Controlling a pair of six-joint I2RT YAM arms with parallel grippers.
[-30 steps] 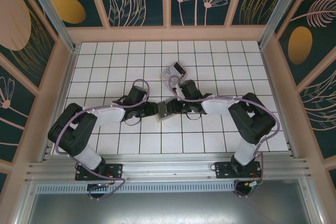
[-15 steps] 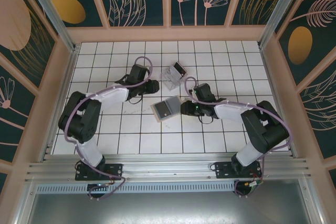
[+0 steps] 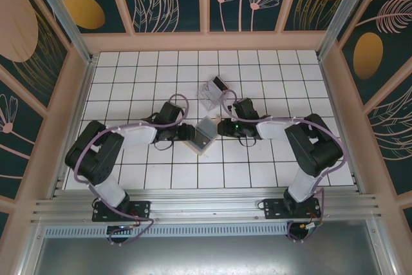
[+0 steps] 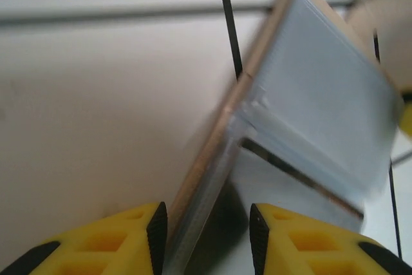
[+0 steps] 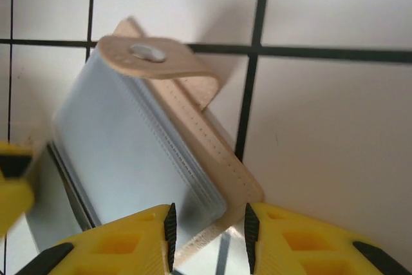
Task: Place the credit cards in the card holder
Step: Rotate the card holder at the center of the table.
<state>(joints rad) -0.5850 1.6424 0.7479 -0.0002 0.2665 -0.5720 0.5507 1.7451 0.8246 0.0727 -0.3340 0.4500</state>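
L arm: the left pincer [image 4: 206,239] has its jaws partly apart and straddles one tan edge of the card holder [image 3: 203,134]. In the wrist view the edge lies against one yellow finger [image 4: 129,236]. A dark gap shows between the holder's plastic and the other finger, so it is not clamped as far as I can see. The view is blurred.

R arm: the right pincer [image 5: 208,233] has its jaws partly open at the opposite side of the holder, beside the stitched tan spine. The holder's near corner sits between its fingertips.

The holder is open with its clear sleeves [image 5: 129,140] exposed. It lies on the bench [image 3: 129,69] and spans the space between the two pincers. A snap tab [image 5: 151,53] with a metal stud curls over the end nearest the right pincer.

The credit cards [image 3: 212,91] lie flat on the bench in a small loose heap, whitish with one dark face. They are beyond the right pincer, on the side away from the arm bases, near the holder but apart from it. I cannot tell how many there are.
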